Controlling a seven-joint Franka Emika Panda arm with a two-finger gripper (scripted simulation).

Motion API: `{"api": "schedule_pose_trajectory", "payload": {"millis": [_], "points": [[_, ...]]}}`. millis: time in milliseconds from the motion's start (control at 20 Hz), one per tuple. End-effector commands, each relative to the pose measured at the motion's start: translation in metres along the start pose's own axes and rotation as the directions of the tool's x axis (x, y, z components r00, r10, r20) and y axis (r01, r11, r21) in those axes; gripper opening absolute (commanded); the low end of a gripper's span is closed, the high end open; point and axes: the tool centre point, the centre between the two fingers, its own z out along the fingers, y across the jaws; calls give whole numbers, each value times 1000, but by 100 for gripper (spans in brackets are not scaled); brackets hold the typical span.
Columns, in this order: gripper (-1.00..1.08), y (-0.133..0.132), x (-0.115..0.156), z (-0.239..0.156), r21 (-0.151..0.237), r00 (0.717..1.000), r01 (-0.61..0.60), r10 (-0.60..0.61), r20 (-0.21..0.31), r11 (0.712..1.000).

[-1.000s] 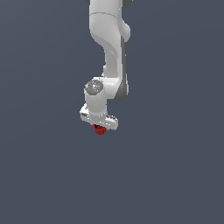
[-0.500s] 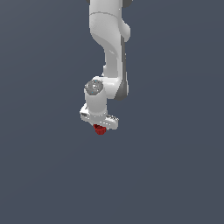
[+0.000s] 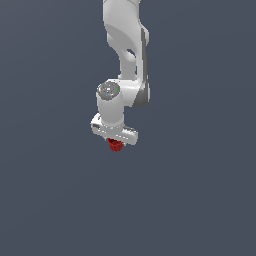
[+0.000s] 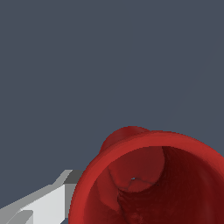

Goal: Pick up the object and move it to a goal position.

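The object, a small red cup [image 3: 116,146], hangs just under the white hand of my arm in the exterior view. My gripper [image 3: 115,143] is shut on it, and the cup pokes out below the hand's crossbar. In the wrist view the red cup [image 4: 148,175] fills the near corner, its open mouth and thick rim facing the camera. One white finger [image 4: 43,205] lies against its outer side. The other finger is hidden behind the cup.
The white arm [image 3: 125,45] comes down from the top of the exterior view. Around it there is only a plain dark grey-blue background.
The arm and the cup in its grip have shifted slightly upward and toward the exterior view's right. The grip looks unchanged.
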Motion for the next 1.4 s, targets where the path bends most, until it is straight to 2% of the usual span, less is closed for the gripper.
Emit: {"api": "schedule_pose_trajectory", "payload": {"millis": [0, 1350], "points": [[-100, -5, 2, -20, 1, 1000, 0, 0, -3, 1000], [-100, -73, 28, -292, -1, 1000, -1, 1, -3, 1000]]}}
